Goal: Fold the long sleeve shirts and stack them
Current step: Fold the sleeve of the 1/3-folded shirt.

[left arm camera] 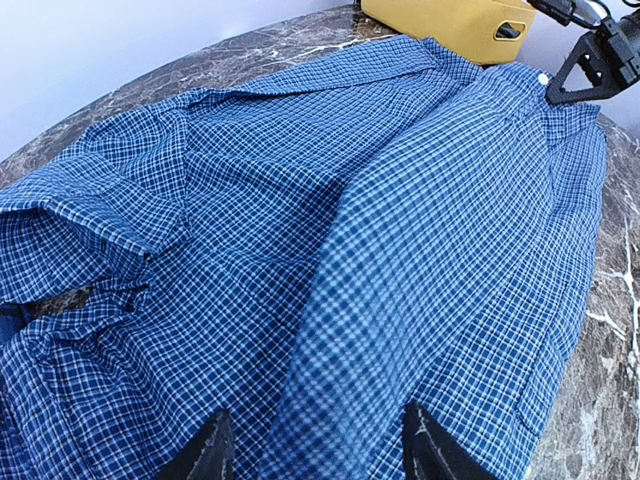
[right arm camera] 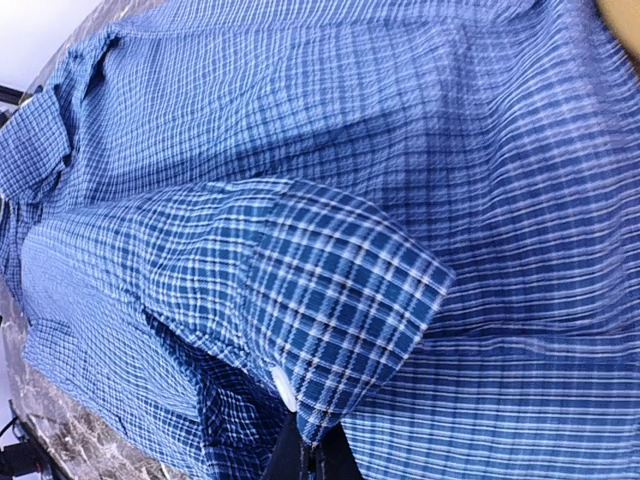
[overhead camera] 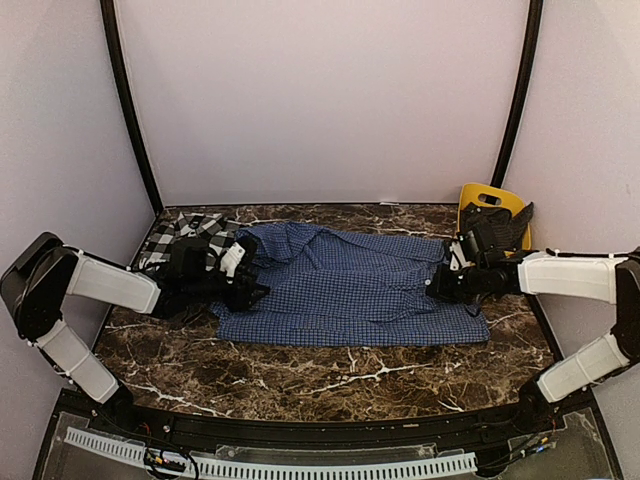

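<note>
The blue fine-check shirt (overhead camera: 350,285) lies spread across the marble table (overhead camera: 350,385). It fills the left wrist view (left arm camera: 300,200) and the right wrist view (right arm camera: 480,120). My left gripper (overhead camera: 255,285) is at the shirt's left end, open (left arm camera: 320,450), with a raised ridge of blue cloth between its wide-apart fingers. My right gripper (overhead camera: 442,283) is at the shirt's right end, shut (right arm camera: 315,455) on the sleeve cuff (right arm camera: 350,290) beside its white button (right arm camera: 283,385). The black-and-white plaid shirt (overhead camera: 185,235) lies bunched at the back left, partly under my left arm.
A yellow plastic bin (overhead camera: 490,200) stands at the back right corner, behind my right wrist, and shows in the left wrist view (left arm camera: 440,25). Curved black posts and pale walls close in the back and sides.
</note>
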Robot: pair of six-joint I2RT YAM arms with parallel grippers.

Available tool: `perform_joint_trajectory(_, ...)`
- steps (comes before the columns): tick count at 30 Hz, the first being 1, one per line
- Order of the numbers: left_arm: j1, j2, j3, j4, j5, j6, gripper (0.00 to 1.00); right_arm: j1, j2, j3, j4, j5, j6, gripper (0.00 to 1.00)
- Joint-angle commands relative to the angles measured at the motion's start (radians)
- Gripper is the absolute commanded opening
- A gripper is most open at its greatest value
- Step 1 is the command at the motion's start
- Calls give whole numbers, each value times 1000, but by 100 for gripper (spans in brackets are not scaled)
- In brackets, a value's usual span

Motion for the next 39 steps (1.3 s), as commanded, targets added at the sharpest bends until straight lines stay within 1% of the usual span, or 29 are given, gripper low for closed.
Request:
perform_joint_trajectory(1, 7, -43, -10, 5, 17, 6, 56, -44, -55, 63, -216, 52, -117, 0)
perform_joint_trajectory(6, 7, -53, -18, 19, 66, 5, 57, -58, -55, 71, -297, 27, -162, 0)
perform_joint_trajectory(12, 6, -50, -15, 22, 71, -10, 57, -59, -19, 51, -284, -18, -163, 0)
perform_joint_trajectory(16, 6, -44, -18, 12, 53, -9, 57, -59, -24, 59, -283, -24, -152, 2)
perform_joint_trajectory(18, 6, -37, -16, -8, 41, -3, 57, -60, -28, 62, -270, -51, -143, 2)
perform_joint_trajectory(22, 5, -44, -23, -43, 19, -17, 58, -59, -42, 64, -214, -147, -103, 0)
perform_joint_trajectory(24, 3, -57, -32, -50, 5, -64, 61, -59, -59, 61, -186, -216, -73, 0)
perform_joint_trajectory(27, 3, -55, -40, -65, -4, -110, 62, -59, -103, 58, -148, -294, -16, 0)
perform_joint_trajectory(29, -2, -40, -44, -68, -3, -149, 62, -59, -136, 65, -141, -326, 16, 0)
perform_joint_trajectory(32, -18, -5, -43, -86, -23, -146, 62, -59, -188, 82, -137, -352, 60, 0)
perform_joint_trajectory(36, -21, 4, -36, -92, -52, -149, 62, -61, -221, 109, -148, -389, 101, 0)
perform_joint_trajectory(39, -21, 6, -27, -102, -71, -135, 59, -62, -233, 125, -181, -400, 104, 0)
